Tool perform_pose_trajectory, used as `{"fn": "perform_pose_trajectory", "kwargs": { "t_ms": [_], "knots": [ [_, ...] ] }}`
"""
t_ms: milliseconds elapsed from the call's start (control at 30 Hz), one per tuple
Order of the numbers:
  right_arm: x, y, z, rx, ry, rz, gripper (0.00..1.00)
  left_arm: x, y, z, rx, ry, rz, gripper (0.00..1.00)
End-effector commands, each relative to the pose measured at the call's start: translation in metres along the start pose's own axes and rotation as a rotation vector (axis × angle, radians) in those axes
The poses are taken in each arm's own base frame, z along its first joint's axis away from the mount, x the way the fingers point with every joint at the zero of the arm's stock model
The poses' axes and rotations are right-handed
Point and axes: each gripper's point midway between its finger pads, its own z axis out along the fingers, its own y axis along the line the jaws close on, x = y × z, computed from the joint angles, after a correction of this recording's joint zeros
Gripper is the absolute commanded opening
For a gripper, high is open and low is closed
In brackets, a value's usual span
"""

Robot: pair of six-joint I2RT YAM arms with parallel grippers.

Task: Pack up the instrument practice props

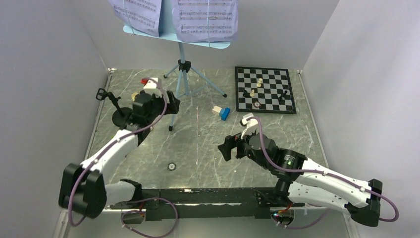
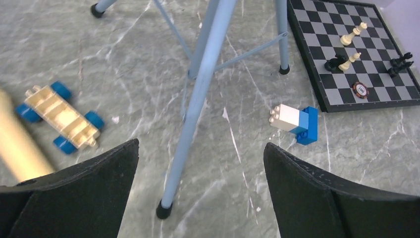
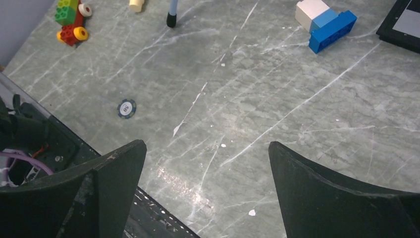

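While the short black mic stand (image 1: 115, 107) waits at the far left edge of the worktop (image 1: 198, 148) and the tan microphone (image 2: 16, 145) lies just beside the toy car (image 2: 59, 117), the left arm (image 1: 119, 143) hovers with its jaws spread wide and holding nothing; seen from its wrist, the near leg of the light-blue music stand (image 2: 198, 99) runs straight up the gap between them, foot planted close ahead, long axis slanting up and away toward the tripod hub; the stand is upright at mid-back, lavender sheet-music pages (image 1: 205, 17) on its desk; judging by this, the left arm is far nearer and need only ease forward to close on that leg; right of the stand sit the white-and-blue blocks (image 1: 221, 112); further right the right arm (image 1: 317, 176) hangs over bare marble, jaws equally wide and empty, well apart from every prop; the chessboard (image 1: 265, 89) lies at back right.
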Motion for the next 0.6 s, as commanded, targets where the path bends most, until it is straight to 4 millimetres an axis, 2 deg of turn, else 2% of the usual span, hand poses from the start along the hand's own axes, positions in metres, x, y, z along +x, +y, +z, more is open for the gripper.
{"fn": "perform_pose_trajectory", "kwargs": {
  "t_ms": [0, 133, 300, 567],
  "knots": [
    [-0.017, 0.003, -0.002, 0.013, -0.032, 0.027, 1.00, -0.021, -0.021, 0.030, 0.093, 0.022, 0.079, 0.99],
    [-0.013, 0.001, -0.001, 0.026, -0.018, 0.026, 1.00, -0.007, -0.017, 0.054, 0.079, 0.105, 0.097, 0.99],
    [-0.016, 0.003, 0.000, 0.028, -0.008, 0.017, 1.00, 0.017, 0.004, 0.071, -0.015, 0.196, 0.114, 0.93],
    [-0.018, 0.005, 0.001, 0.027, -0.007, 0.008, 1.00, 0.054, 0.012, 0.078, -0.035, 0.331, 0.113, 0.60]
  ]
}}
